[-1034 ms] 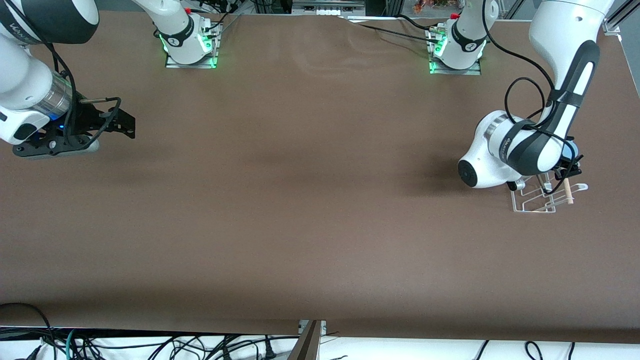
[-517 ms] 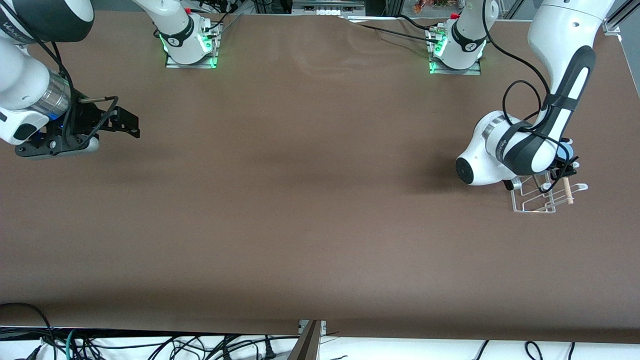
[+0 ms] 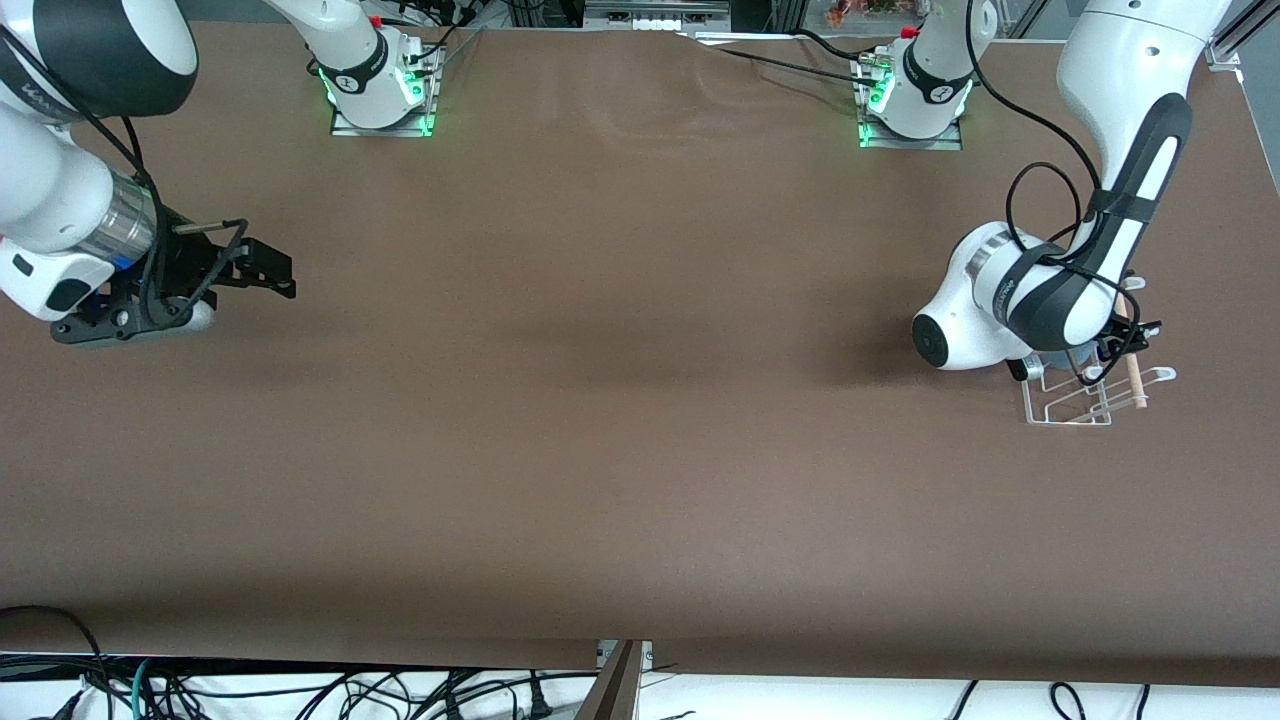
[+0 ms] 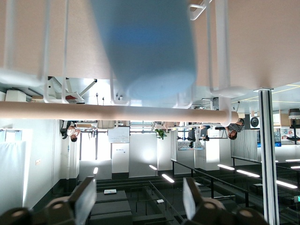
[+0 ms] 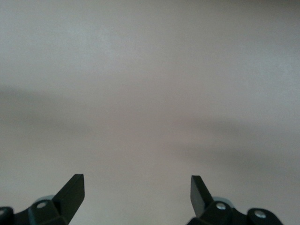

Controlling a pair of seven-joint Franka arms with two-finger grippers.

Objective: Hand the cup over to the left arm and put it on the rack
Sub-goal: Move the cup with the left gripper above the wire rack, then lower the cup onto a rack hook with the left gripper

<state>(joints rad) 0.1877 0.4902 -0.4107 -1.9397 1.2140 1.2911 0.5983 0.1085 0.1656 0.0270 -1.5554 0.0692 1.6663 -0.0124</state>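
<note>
The light-blue cup [image 4: 145, 47] lies on the white wire rack [image 4: 56, 47], just past the wooden dowel [image 4: 112, 111]. My left gripper [image 4: 138, 201] is open and empty, its fingers apart and clear of the cup. In the front view the left gripper [image 3: 1125, 340] is at the rack [image 3: 1075, 405], and the wrist hides most of the cup [image 3: 1086, 357]. My right gripper [image 3: 275, 272] is open and empty over bare table at the right arm's end; it also shows in the right wrist view [image 5: 137, 185].
The brown table [image 3: 640, 400] holds only the rack, which stands close to the left arm's end. The dowel [image 3: 1135, 385] runs along the rack's side toward that end. Both arm bases stand farthest from the front camera.
The cup no longer shows beside the left wrist; it is now under the wrist on the rack. My right gripper has drifted a little toward the front camera and the table's middle.
</note>
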